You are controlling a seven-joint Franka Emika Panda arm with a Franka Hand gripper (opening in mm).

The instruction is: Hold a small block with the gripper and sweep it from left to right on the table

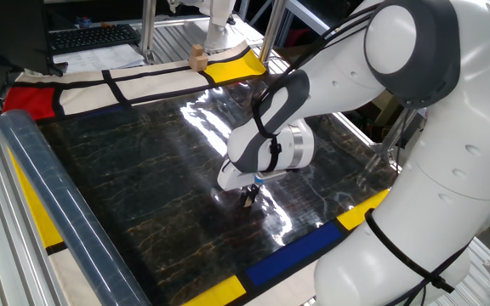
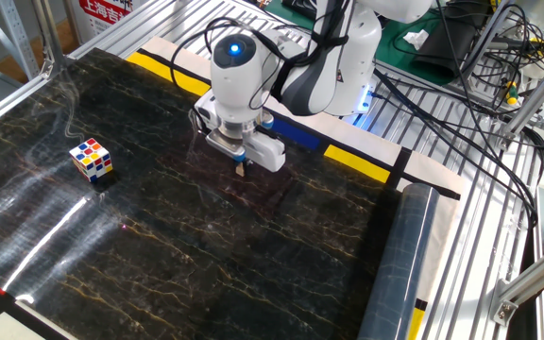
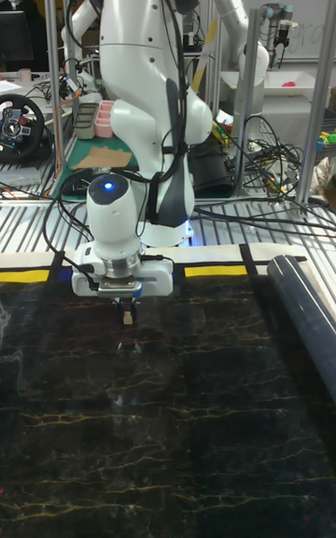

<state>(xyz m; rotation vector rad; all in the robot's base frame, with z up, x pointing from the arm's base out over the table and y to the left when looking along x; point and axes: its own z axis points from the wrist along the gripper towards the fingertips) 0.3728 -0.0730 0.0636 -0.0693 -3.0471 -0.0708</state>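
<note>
Gripper clamps small block (tan cube) low over table, near its yellow-blue edge.

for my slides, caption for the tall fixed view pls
Gripper pointing down, pinching a small block just above the black marble table.

Glossy marble-look table; glossy white plastic arm

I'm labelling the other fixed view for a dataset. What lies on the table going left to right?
Puzzle cube → tool pinching the small block → dark roll at the table's right edge.
</note>
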